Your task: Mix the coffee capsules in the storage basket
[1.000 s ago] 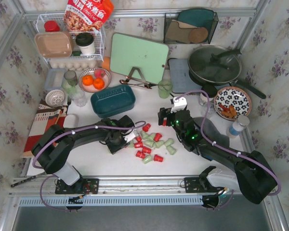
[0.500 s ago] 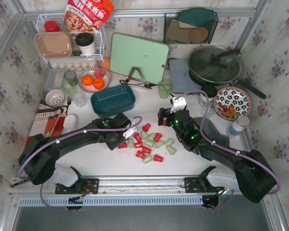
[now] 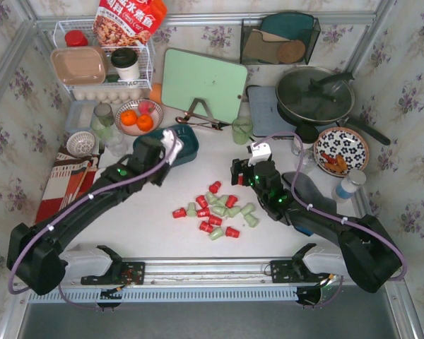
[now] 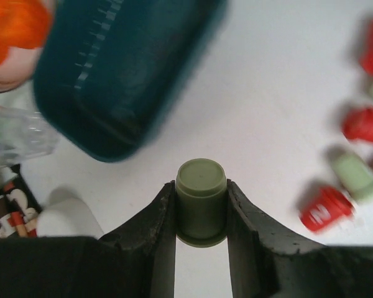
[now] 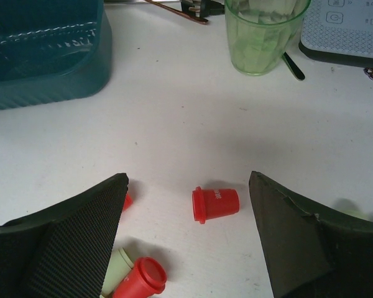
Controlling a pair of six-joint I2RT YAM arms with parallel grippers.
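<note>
Left gripper [image 4: 201, 186]: the fingers [image 4: 161, 223] are clamped on the flanks of one mint-green coffee capsule [image 4: 201, 198]. Its long axis runs along the fingers. The narrow closed end leads outward and the wider rim sits back toward the wrist.

Just ahead and to the left lies the dark teal storage basket [image 4: 124, 74], open side up. In the top view its long side runs roughly across the worktop [image 3: 148, 219], and the arm hides its left half.

The step in hand appears to be delivery. It would go best if the capsule is carried past the near rim, centred over the well and lowered before the fingers part, so it cannot bounce out.

The remaining capsules [image 3: 215, 212], red and green, lie scattered between the arms.

Right gripper [image 5: 188, 179]: the fingers are spread wide and hold nothing, above a red capsule [image 5: 215, 203] lying on its side.
</note>
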